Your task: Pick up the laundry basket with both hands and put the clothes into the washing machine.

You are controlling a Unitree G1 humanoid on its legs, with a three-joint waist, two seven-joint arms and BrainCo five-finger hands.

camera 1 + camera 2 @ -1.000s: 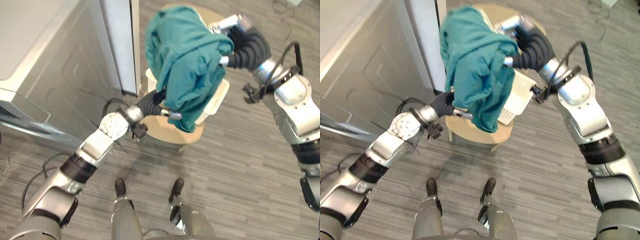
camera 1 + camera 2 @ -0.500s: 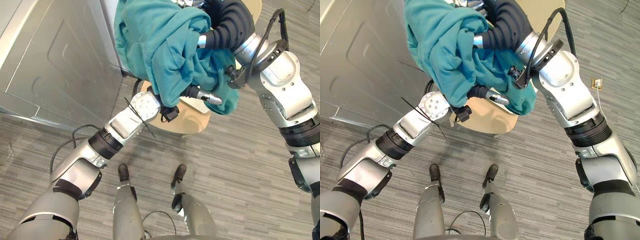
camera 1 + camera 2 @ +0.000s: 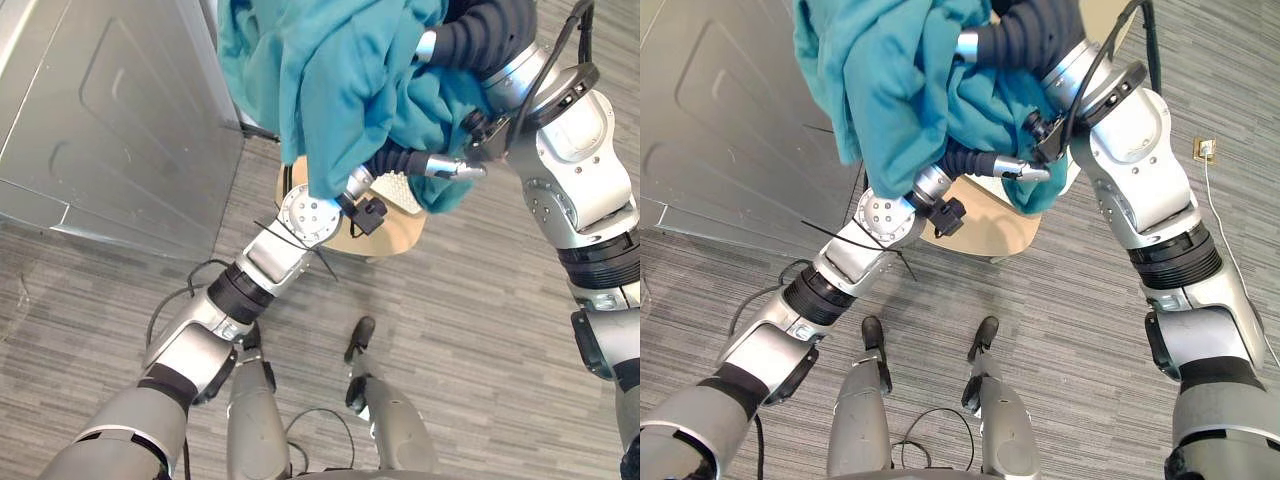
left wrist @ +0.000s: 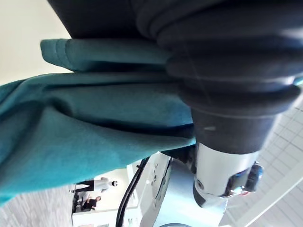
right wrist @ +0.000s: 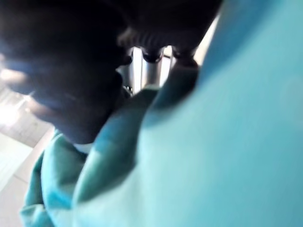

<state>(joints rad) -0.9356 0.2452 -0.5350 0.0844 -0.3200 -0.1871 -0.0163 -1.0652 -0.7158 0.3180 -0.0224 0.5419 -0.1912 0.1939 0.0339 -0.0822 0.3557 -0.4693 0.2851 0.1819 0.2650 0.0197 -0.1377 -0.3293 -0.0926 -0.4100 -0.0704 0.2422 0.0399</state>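
Teal clothes [image 3: 320, 80] are piled high over the basket [image 3: 402, 190] and spill down its near side, so only a patch of white mesh shows. Clothes are lifted btw the 2 arms; the basket still sits on the round beige tabletop [image 3: 345, 238].

Left robot hand [image 3: 452, 168] reaches in under the cloth at the basket's low side. 1 silver finger sticks out straight, the rest is buried, so can't tell how it has hold of the cloth. Right robot hand [image 3: 428, 45] is at the upper side, fingers lost in teal cloth, in the right wrist view too, so its grip can't be read either.

Grey washing machine [image 3: 110, 120] stands just to the robot's left of the load; its opening isn't visible.

Step in hand, I'd judge: carry the load over to the machine. To do it well:
- Move both arms together so the basket doesn't twist out.
- Hold the clothes up till they're at the opening. The cloth hangs loose w/ lots of overhang and could slide off to the floor [image 3: 450, 330].
- Let go only once the clothes are at the opening.
- Watch the hanging hem; it could snag on the left wrist or the machine's edge.
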